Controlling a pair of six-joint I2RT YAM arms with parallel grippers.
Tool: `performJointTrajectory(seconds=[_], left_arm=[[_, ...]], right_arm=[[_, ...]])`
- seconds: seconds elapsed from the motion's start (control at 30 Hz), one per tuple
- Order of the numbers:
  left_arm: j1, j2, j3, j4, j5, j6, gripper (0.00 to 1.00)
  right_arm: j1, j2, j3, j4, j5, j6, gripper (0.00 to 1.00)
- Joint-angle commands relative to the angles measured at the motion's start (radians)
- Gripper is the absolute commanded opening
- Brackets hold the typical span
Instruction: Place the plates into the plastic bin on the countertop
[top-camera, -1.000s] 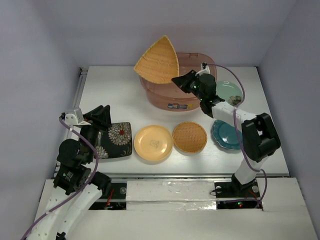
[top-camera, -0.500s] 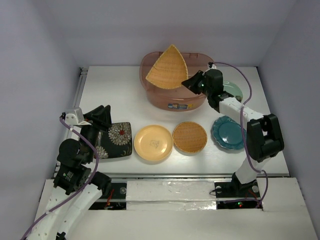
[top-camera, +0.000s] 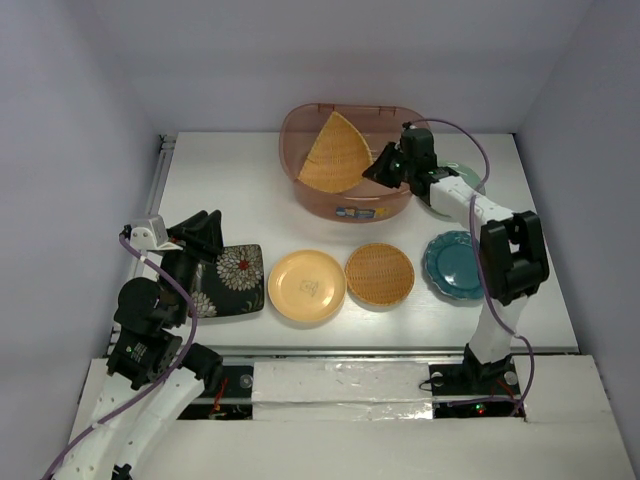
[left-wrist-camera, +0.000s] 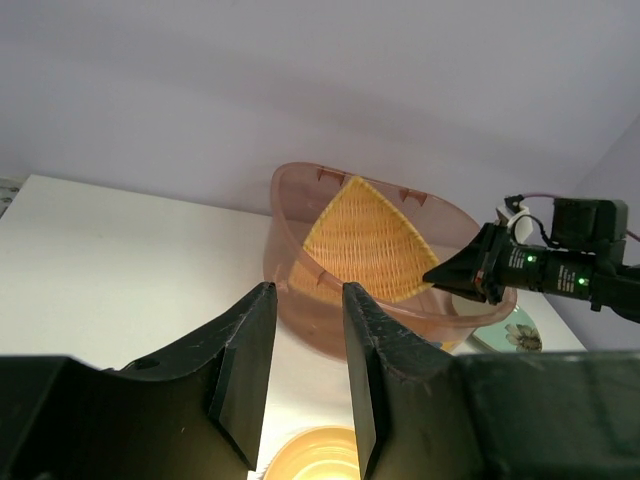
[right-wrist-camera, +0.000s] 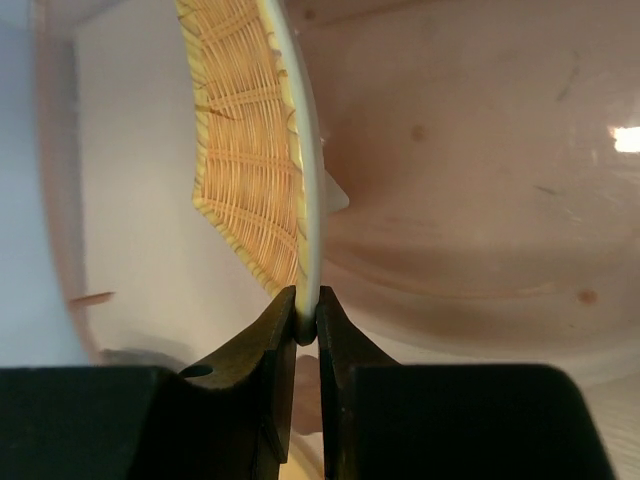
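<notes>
Pale green plate (top-camera: 467, 176) mostly hidden behind right arm (top-camera: 455, 195); black plate (top-camera: 238, 275) partly under left gripper (top-camera: 202, 223).

1. White countertop (top-camera: 250, 190) fills the middle of the top view, plain and smooth.
2. Upper centre: the pinkish plastic bin (top-camera: 318, 200) sits on it, near the far edge.
3. Lower left: the black floral plate (top-camera: 236, 278) lies flat.
4. Just right of it, the yellow plate (top-camera: 307, 286), then the orange ribbed plate (top-camera: 380, 273), close together in a row.
5. Right end of the row: the teal scalloped plate (top-camera: 452, 265).
6. Right of the bin, the pale green plate (top-camera: 468, 178), mostly hidden.
</notes>
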Motion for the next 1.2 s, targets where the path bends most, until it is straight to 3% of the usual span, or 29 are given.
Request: performJointTrajectory(seconds=[0.0,0.33,0.43,0.47,0.57,0.8,1.17], left_arm=[[0.006,0.006,0.004,0.046,0.006,0.006,0.3],[0.006,0.008,0.004,0.046,0.005,0.006,0.3],[0.006,0.008,0.006,0.046,0.005,0.006,0.3],[0.006,0.008,0.006,0.046,0.005,0.006,0.3],[0.006,0.011,0.004,0.046,0.006,0.006,0.3],[0.006,0.012,0.006,0.046,0.008,0.006,0.3],[0.006,0.017,0.006,0.046,0.005,0.006,0.3]], right_arm=[[-0.009,0.007,0.084,-0.027,-0.022,-0.056,0.05],[-0.018,0.058,0.131,-0.098,-0.025,-0.089,0.15],[-0.018,0.053,0.129,-0.107,0.003,-0.099,0.22],[-0.018,0.045,0.126,-0.111,0.015,-0.104,0.3],[-0.018,0.033,0.129,-0.118,0.03,-0.118,0.39],[-0.018,0.013,0.135,-0.141,0.055,-0.136,0.48],[-0.018,-0.201,0.065,-0.11,0.15,-0.199,0.62]])
